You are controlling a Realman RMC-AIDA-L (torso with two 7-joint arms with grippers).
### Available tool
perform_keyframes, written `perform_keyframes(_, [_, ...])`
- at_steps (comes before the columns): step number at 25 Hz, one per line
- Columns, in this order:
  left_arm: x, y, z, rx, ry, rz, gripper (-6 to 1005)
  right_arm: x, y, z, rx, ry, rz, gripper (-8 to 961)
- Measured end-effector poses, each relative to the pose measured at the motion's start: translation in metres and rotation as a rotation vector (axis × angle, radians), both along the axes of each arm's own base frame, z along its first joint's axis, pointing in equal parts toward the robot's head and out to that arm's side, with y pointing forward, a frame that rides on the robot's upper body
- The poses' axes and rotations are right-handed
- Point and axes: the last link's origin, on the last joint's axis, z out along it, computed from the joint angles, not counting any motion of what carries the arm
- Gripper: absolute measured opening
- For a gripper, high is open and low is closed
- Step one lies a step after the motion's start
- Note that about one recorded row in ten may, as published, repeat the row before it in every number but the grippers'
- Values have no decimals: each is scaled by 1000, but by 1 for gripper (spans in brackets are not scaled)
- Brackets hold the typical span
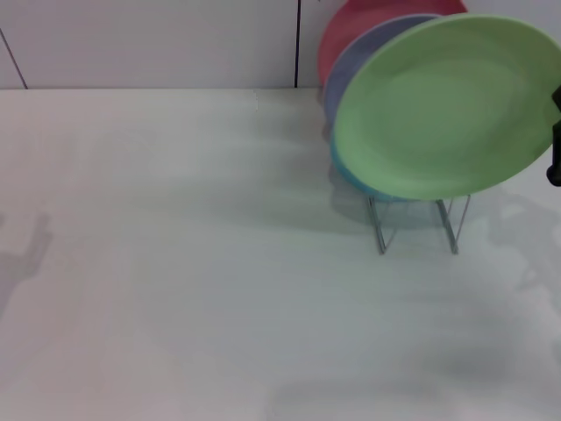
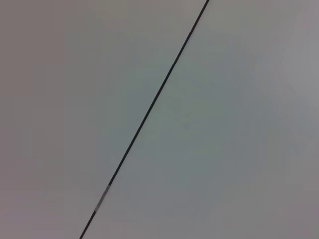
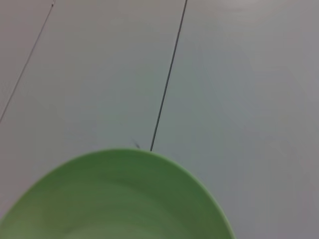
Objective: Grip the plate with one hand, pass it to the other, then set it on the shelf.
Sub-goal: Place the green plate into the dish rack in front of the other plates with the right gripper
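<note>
Your right end effector (image 1: 555, 140), barely visible at the frame edge, appears to grasp the plate (image 1: 443, 105), tilted above the shelf (image 1: 419, 224). Miss the slot and it clips the lavender plate (image 1: 364, 57) or slides off.

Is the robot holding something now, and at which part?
Apparently the green plate, at its right rim, where the right gripper meets it; the contact itself is out of view.

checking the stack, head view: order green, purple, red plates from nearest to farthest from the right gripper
Right gripper sits at the right edge of the view.
1. green plate, front of the stack, beside the gripper
2. purple plate, behind the green
3. red plate, at the back by the wall
</note>
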Motion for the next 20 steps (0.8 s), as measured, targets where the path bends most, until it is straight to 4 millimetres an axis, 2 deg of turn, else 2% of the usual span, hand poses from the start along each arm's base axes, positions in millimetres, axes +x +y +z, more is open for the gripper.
perform_keyframes(8, [1,-4,-1,7,-15,-6,749,-5,1,7,39,-33,44,18])
perform_keyframes(20, [5,-8,-3,20,-43,-22,749,-11,5,4,73,-141,78,18])
